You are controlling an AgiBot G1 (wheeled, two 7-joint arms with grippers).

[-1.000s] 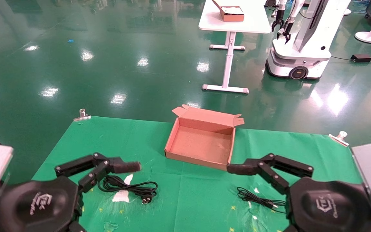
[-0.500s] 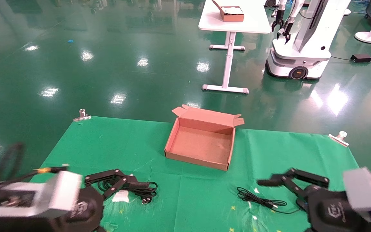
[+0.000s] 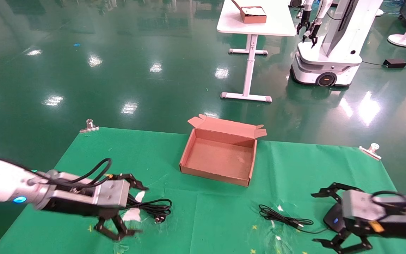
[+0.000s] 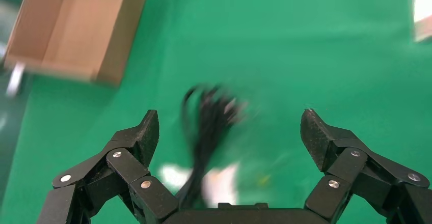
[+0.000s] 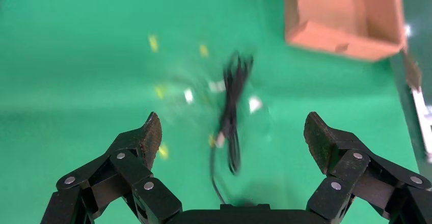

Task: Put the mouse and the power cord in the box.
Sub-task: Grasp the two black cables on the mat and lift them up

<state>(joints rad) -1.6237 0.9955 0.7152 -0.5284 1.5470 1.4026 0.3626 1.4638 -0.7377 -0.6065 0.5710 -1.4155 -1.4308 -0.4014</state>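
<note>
The open brown box (image 3: 220,160) sits mid-table on the green cloth. The coiled power cord (image 3: 153,206) lies at the front left. My left gripper (image 3: 135,209) is low over its near end, open wide and holding nothing. The left wrist view shows the power cord (image 4: 209,127) between the spread fingers of the left gripper (image 4: 229,127). The black mouse (image 3: 331,217) lies at the front right, partly hidden by my open right gripper (image 3: 316,217). Its thin cable (image 3: 284,218) trails left. In the right wrist view that cable (image 5: 232,112) lies ahead of the right gripper (image 5: 232,132).
White paper scraps (image 3: 132,213) lie under the power cord. Metal clips (image 3: 89,126) (image 3: 372,148) pin the cloth's far corners. Beyond the table are the green floor, a white table (image 3: 256,21) and another robot (image 3: 330,42). Both wrist views show the box (image 4: 71,25) (image 5: 346,15).
Both arms have swung down from close to the camera to just above the cloth, left at the power cord, right at the mouse. Their fingers now stand spread wide. Box and cables are unmoved.
</note>
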